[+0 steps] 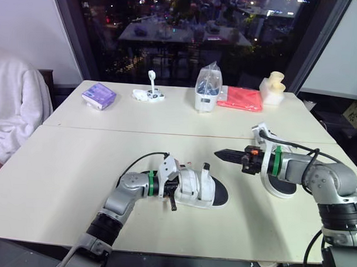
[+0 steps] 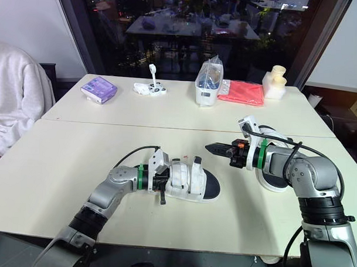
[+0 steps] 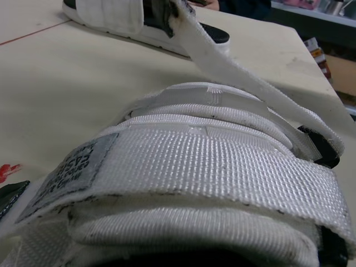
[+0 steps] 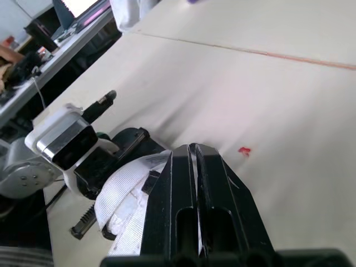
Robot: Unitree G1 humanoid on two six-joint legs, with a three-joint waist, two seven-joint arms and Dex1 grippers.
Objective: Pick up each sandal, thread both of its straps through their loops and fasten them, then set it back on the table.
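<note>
Your left gripper sits closest, pressed against the heel end of the near sandal, which lies flat on the table with its white straps over a black footbed. From the head views the gripper's body and the straps cover the contact, so you cannot tell whether it is clamping the sandal or released. In the left wrist view the webbing is so close that you can make out little beyond a grey label, whose print is unreadable, and one loose strap that stands up off the sandal, unfastened.

Just beyond the near sandal's toe end, your right gripper hovers above the table and points back at the sandal. Its two black fingers are pressed together with nothing between them. A small red mark shows on the tabletop just behind the near sandal.

On the far side of that gripper from the near sandal lies the second sandal. Your right forearm hides most of it. Only part of the sole and some white straps are visible.

Well behind the near sandal, along the far edge, are a purple packet, a clear bag in a white tub and a red cloth. A person's white sleeve is cut off by the frame.
</note>
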